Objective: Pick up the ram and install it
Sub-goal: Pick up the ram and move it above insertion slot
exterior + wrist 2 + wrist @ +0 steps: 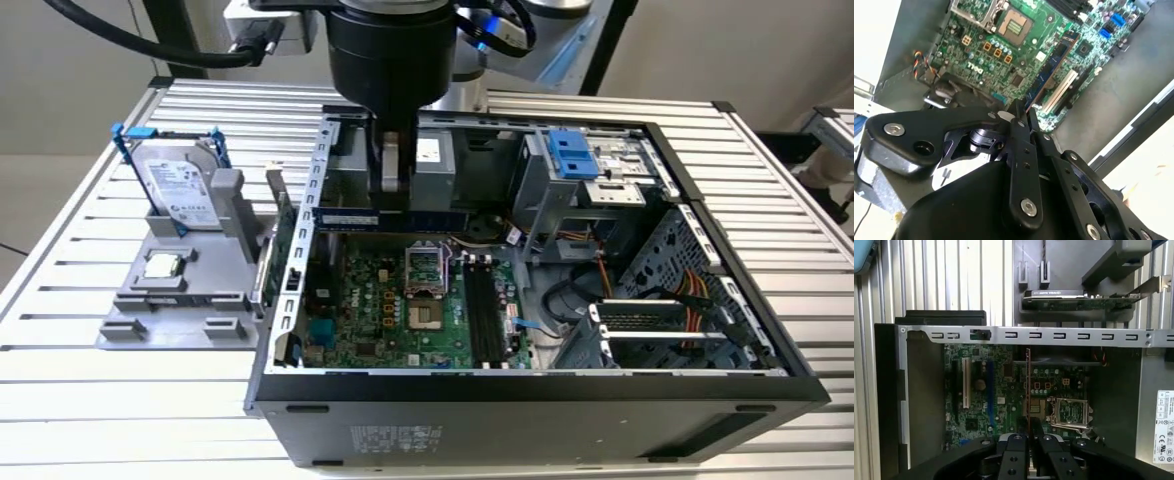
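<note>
The ram (350, 218) is a long, thin bluish-green stick held level above the back part of the motherboard (380, 320), inside the open computer case. My gripper (391, 203) comes down from above and is shut on it near its middle. In the second wrist view the ram (1053, 64) runs out from the gripper (1023, 111) over the board. In the first wrist view the ram (1027, 385) shows edge-on as a thin line rising from the gripper (1028, 434). The black memory slots (483, 310) lie lower, toward the exterior view's right of the processor socket (422, 298).
The case's metal frame bar (1054, 335) crosses close to the ram. On the exterior view's left a grey stand (134, 325) holds a silver hard drive with blue clips (180, 185) and a small square processor chip (163, 265). Drive bays (587, 165) and cables (667, 290) fill the case's right.
</note>
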{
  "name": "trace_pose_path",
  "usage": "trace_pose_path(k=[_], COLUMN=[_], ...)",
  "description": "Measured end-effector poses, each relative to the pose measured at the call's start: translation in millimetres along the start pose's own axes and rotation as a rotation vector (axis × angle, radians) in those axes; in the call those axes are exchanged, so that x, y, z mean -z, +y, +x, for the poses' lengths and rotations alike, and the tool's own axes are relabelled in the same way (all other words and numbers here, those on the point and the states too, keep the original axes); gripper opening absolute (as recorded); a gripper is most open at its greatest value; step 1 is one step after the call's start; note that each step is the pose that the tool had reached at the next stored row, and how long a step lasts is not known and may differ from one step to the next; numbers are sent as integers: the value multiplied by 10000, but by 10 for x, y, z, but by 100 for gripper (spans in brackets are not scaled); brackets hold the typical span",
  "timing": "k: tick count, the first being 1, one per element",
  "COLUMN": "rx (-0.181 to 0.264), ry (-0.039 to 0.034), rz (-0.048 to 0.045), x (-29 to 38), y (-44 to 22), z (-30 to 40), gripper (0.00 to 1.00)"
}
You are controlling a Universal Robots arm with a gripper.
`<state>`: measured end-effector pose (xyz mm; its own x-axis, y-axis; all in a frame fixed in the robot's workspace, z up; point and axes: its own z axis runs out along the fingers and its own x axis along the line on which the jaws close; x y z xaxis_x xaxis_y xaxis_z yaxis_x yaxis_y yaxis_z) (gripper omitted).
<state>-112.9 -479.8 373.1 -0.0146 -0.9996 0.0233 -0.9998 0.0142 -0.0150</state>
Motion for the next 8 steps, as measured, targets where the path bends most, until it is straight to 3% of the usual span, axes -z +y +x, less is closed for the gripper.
trace_pose_path(k=[8], rx=[22], ry=[0], rz=[-2], x=[-3], y=[-196], z=[-3], gripper=[0])
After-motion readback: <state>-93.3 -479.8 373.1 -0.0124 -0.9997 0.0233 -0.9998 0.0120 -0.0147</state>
